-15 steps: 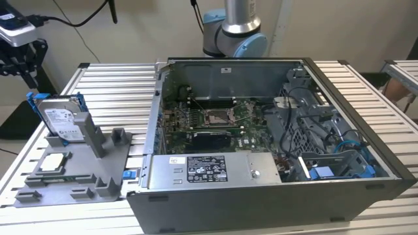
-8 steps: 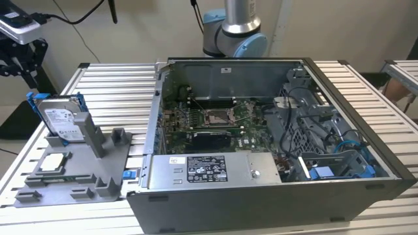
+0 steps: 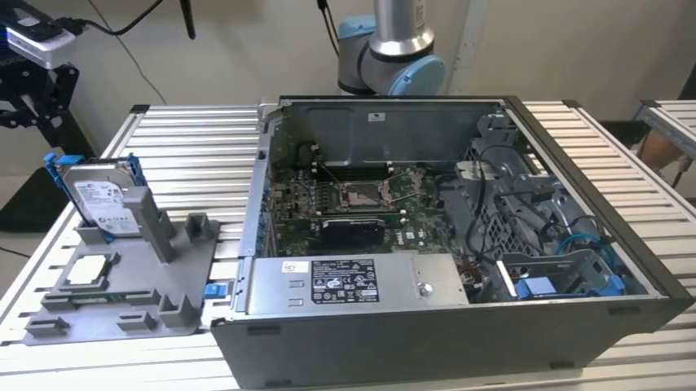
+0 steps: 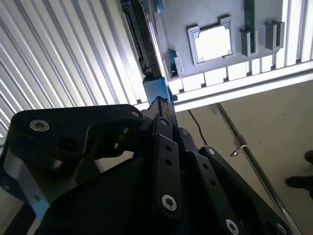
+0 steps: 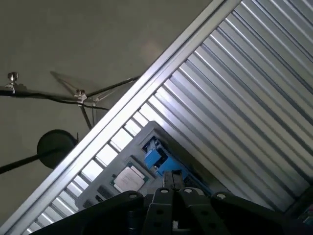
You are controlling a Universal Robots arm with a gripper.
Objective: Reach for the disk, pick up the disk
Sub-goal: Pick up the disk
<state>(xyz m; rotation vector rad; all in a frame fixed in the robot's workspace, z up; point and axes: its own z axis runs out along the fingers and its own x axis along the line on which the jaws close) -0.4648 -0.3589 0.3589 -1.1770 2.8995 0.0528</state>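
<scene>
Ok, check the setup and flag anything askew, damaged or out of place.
Nothing stands out. The disk stands on edge in its slot on the gray fixture, clipped in its blue frame. The square chip lies flat in its recess, and the open computer case rests flat on the slatted table.

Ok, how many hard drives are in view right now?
1. The disk stands on edge in the grey holder at the exterior view's left, beside the open computer case. More may be hidden inside the case's bays.
</scene>
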